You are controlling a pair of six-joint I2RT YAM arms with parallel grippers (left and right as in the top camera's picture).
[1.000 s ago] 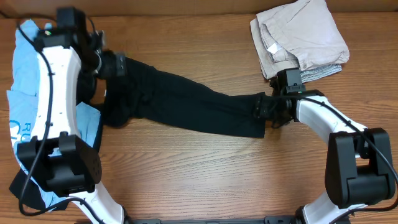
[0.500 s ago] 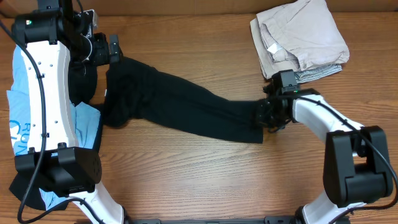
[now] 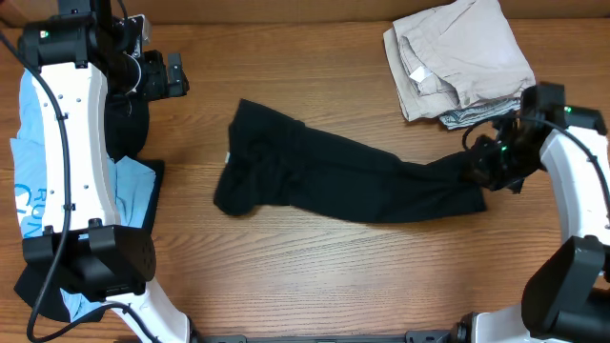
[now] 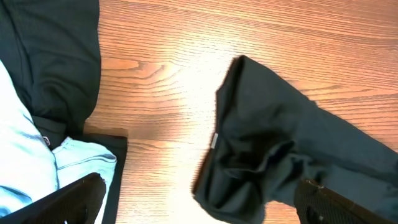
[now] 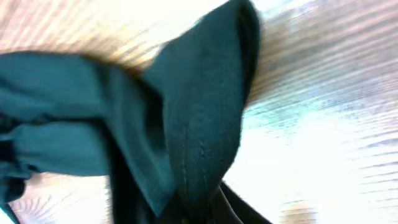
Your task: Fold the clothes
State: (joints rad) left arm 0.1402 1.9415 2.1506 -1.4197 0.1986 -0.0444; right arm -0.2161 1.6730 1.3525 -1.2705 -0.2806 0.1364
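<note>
The black garment (image 3: pixel 343 176) lies stretched across the middle of the wooden table (image 3: pixel 315 276). Its long axis runs side to side and dips slightly toward the near edge at the right. One narrow end is drawn up into the right gripper (image 3: pixel 488 168), whose jaws are closed on the fabric. In the right wrist view, which is blurred, the cloth bunches into folds that converge at the bottom of the picture, where the jaws sit. From those jaws the garment trails away toward the left arm and widens into a crumpled, rumpled end.

A small white tag (image 4: pixel 214 141) shows on the edge of that crumpled end. No writing on it can be read.

The left gripper (image 3: pixel 177 76) is apart from the garment. Its jaws are spread wide with nothing between them. In the left wrist view its fingers (image 4: pixel 81 193) frame the bottom corners, and the crumpled end lies ahead of the jaws, nearer the right-hand finger.

The beige pieces (image 3: pixel 462 57), folded in a pile, sit just beyond the right jaws toward the far edge. The light blue T-shirt (image 3: pixel 29 143) lies outward of the left jaws, mostly under the left arm. White lettering shows on it, cut off by the arm, and only what looks like "RU" reads. A second dark garment (image 3: pixel 129 124) lies beside the T-shirt.
</note>
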